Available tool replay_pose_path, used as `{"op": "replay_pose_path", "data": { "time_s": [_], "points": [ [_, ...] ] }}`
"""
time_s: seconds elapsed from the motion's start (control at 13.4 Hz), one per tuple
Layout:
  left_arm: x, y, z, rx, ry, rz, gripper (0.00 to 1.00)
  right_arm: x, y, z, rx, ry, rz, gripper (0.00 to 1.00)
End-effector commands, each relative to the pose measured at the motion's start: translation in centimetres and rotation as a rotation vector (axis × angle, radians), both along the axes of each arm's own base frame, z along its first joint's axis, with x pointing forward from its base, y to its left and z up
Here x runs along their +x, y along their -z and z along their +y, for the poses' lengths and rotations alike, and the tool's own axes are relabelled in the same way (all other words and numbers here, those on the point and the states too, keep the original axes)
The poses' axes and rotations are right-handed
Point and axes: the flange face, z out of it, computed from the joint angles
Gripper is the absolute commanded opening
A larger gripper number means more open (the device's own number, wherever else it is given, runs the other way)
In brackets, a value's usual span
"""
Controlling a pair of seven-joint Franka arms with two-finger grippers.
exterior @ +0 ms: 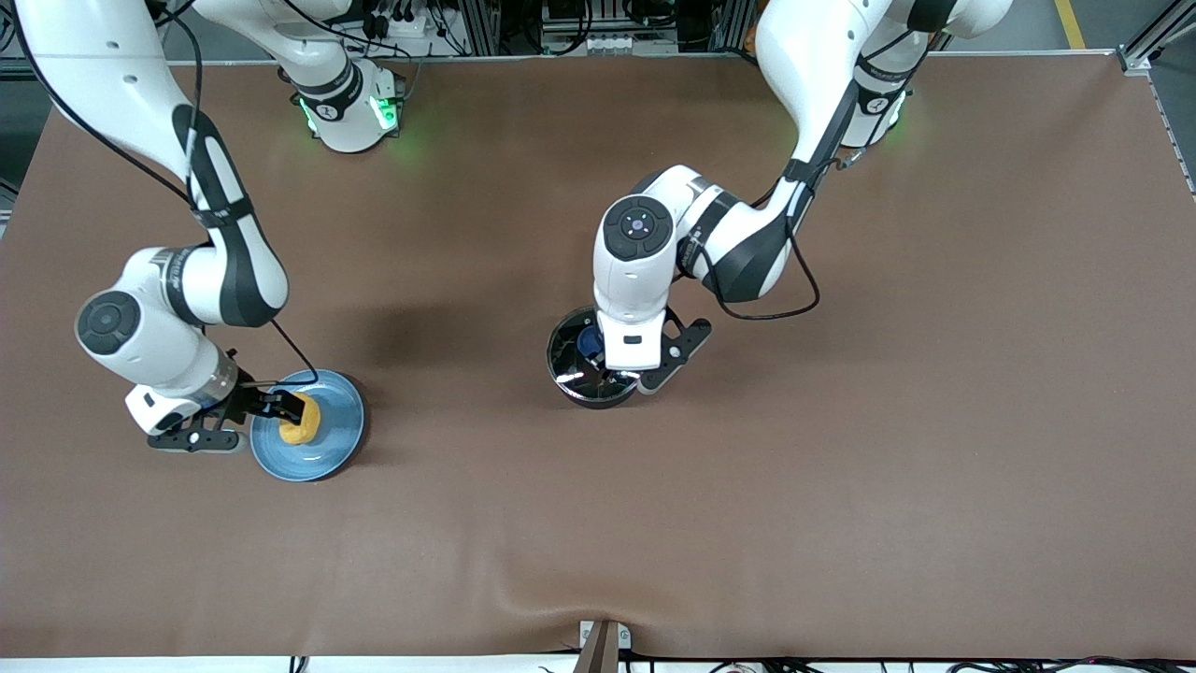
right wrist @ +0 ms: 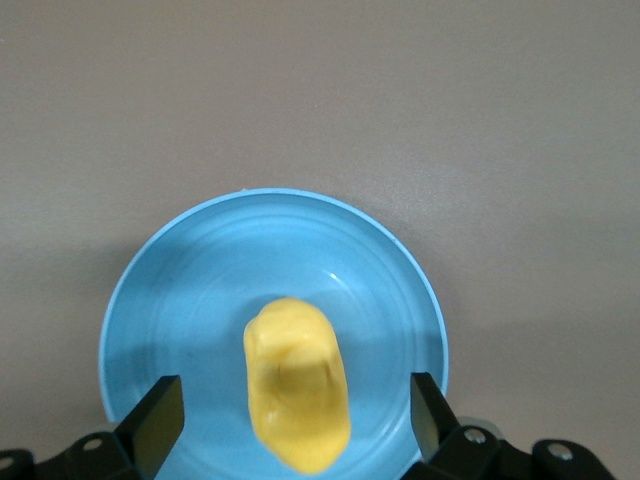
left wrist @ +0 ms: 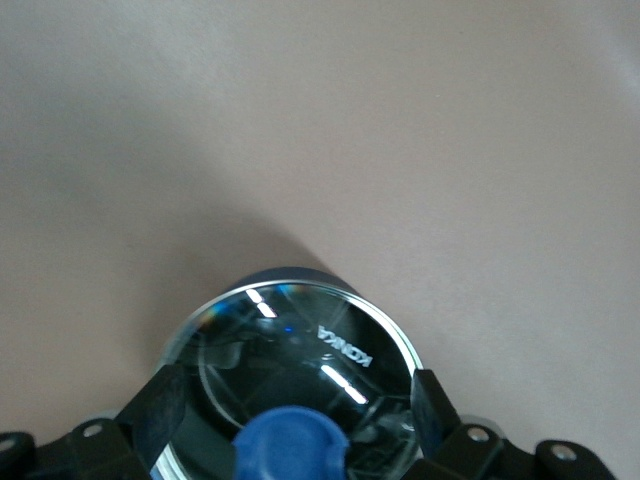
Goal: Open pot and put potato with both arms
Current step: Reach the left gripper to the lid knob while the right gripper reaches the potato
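While the left hand (left wrist: 290, 420) hung spread over the black saucepan's blue-knobbed glass lid (left wrist: 300, 345), the right hand (right wrist: 295, 415), also spread, straddled the yellow potato (right wrist: 297, 395) on the light-blue plate (right wrist: 180, 290), its long axis running twelve-to-six between the fingers.

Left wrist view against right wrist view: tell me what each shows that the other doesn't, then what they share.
Only the left wrist view shows the pot, its glass lid still on, the blue knob between the open left gripper fingers. Only the right wrist view shows the potato lying on the blue plate, between the open right gripper fingers. Both show the brown table.
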Motion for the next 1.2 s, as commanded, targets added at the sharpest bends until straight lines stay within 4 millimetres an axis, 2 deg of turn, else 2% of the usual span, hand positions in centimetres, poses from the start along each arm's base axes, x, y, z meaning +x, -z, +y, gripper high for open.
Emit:
{"op": "replay_pose_path", "data": {
  "time_s": [0.0, 0.37, 0.82, 0.9, 1.05, 1.12],
  "points": [
    [-0.3, 0.6, -1.5, -0.019, -0.062, -0.017, 1.0, -0.1, 2.1, -0.3, 0.01, 0.006, -0.012, 1.0],
    [-1.4, 2.3, -2.5, -0.004, -0.057, 0.002, 1.0, -0.6, 5.5, 0.5, 0.021, -0.004, 0.026, 1.0],
    [-1.9, 3.5, -3.1, 0.003, -0.044, 0.011, 1.0, -0.6, 6.3, 0.4, 0.023, 0.0, 0.023, 1.0],
    [-2.1, 3.6, -3.3, 0.001, -0.04, 0.011, 1.0, -0.6, 6.3, 0.4, 0.024, 0.001, 0.023, 0.96],
    [-2.3, 3.8, -3.5, 0.003, -0.038, 0.013, 1.0, -0.6, 6.3, 0.4, 0.03, 0.01, 0.023, 0.76],
    [-2.4, 4.0, -3.6, 0.006, -0.037, 0.015, 1.0, -0.7, 6.4, 0.4, 0.033, 0.013, 0.025, 0.7]
  ]
}}
